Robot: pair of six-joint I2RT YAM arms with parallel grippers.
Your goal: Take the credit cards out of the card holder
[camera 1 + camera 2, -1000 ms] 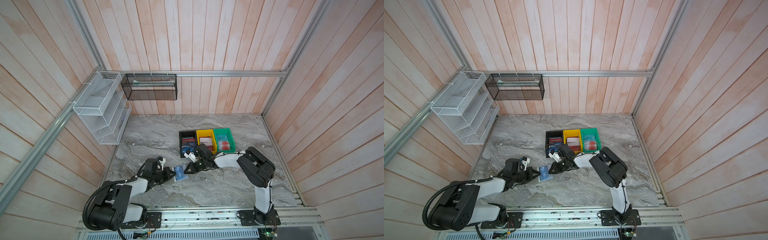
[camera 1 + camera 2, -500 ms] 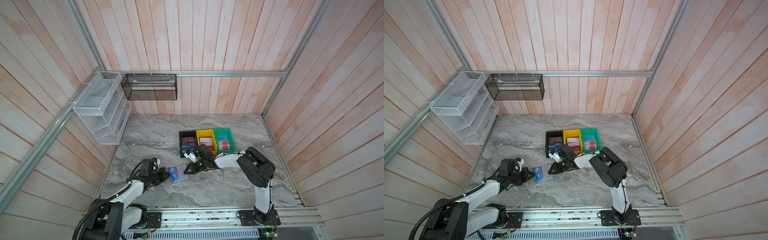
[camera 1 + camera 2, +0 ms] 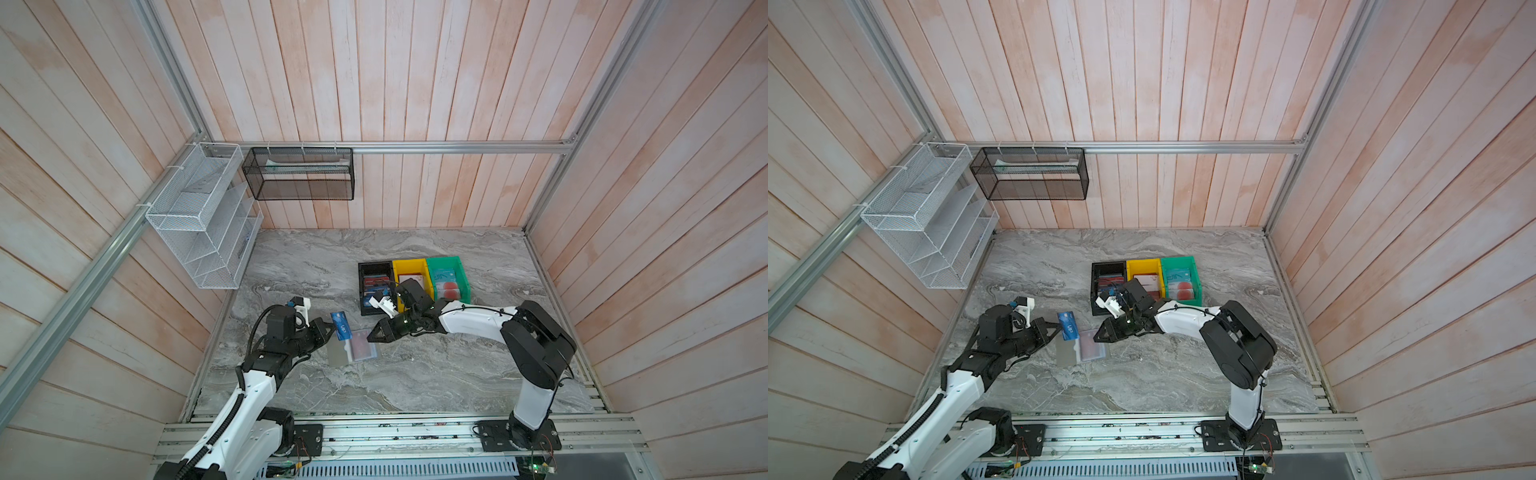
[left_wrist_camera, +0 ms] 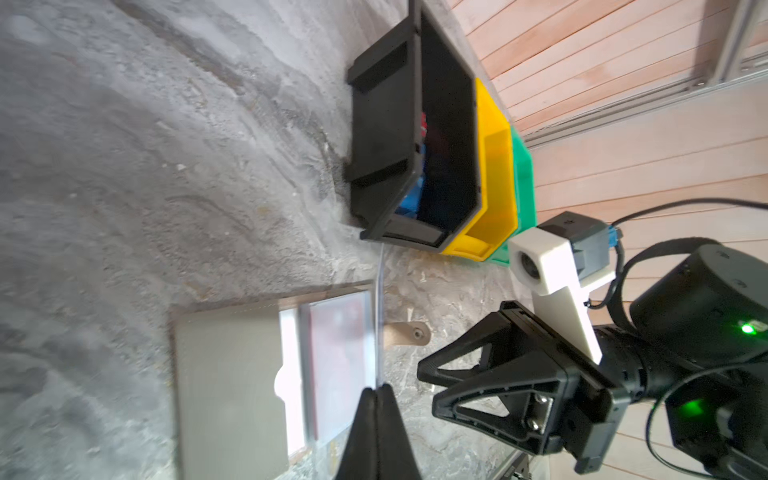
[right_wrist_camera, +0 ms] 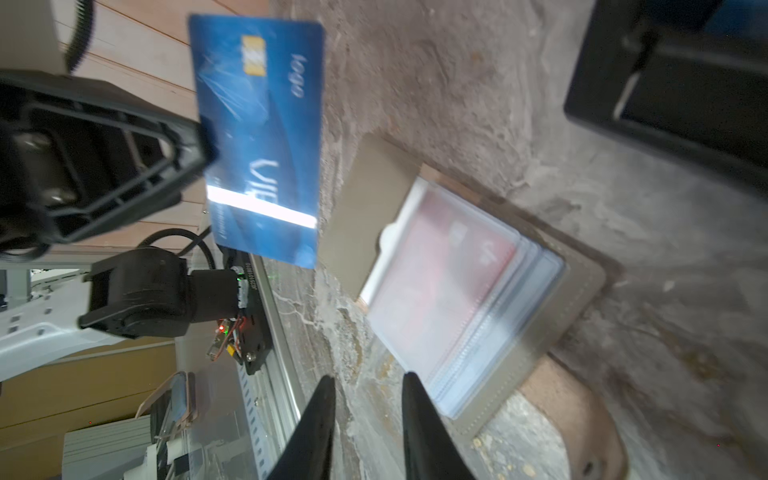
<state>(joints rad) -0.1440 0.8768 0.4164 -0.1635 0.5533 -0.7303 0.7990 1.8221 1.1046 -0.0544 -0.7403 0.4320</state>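
Card holder is lying open on the table. Left gripper is pinching the blue card, raised just beside it. Right gripper is hovering nearby, partly open and empty. Next, probably handing the card to the right gripper.

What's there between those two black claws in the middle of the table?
In both top views, a blue card pinched by the left gripper, with the card holder lying open and flat beside it, just before the open right gripper.

Left tool pinched, right tool ajar
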